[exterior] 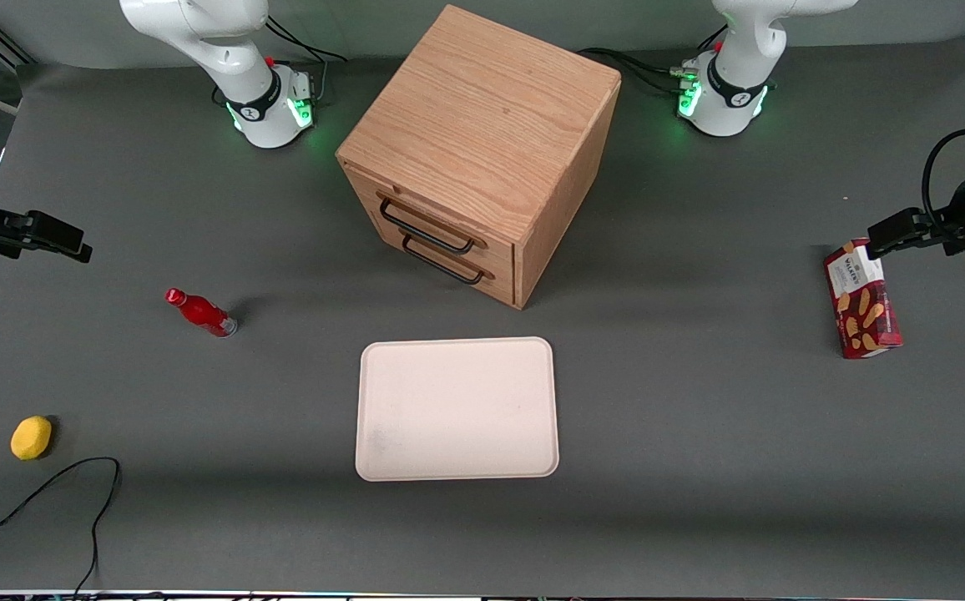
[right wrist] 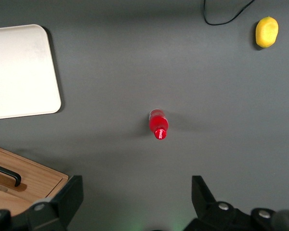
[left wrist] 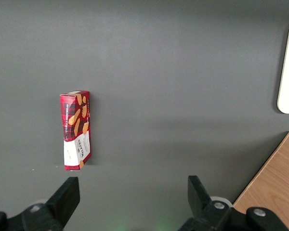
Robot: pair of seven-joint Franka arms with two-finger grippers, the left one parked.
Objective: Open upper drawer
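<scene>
The cube-shaped oak cabinet [exterior: 482, 125] stands at the middle of the table. Its upper drawer [exterior: 449, 224] is shut, with a thin black wire handle [exterior: 424, 234] across its front. The lower drawer [exterior: 457, 269] beneath it is shut too and has the same kind of handle. My right gripper [exterior: 73, 244] hangs above the table toward the working arm's end, well apart from the cabinet. In the right wrist view the gripper [right wrist: 136, 187] is open and empty over bare table. A cabinet corner [right wrist: 33, 180] and one black handle [right wrist: 5, 174] show beside it.
A red bottle [exterior: 201, 313] stands upright between the gripper and the cabinet, also in the right wrist view [right wrist: 158, 125]. A yellow lemon [exterior: 31, 437] and a black cable [exterior: 73, 492] lie nearer the camera. A cream tray [exterior: 456, 409] lies in front of the cabinet. A red biscuit box [exterior: 862, 300] lies toward the parked arm's end.
</scene>
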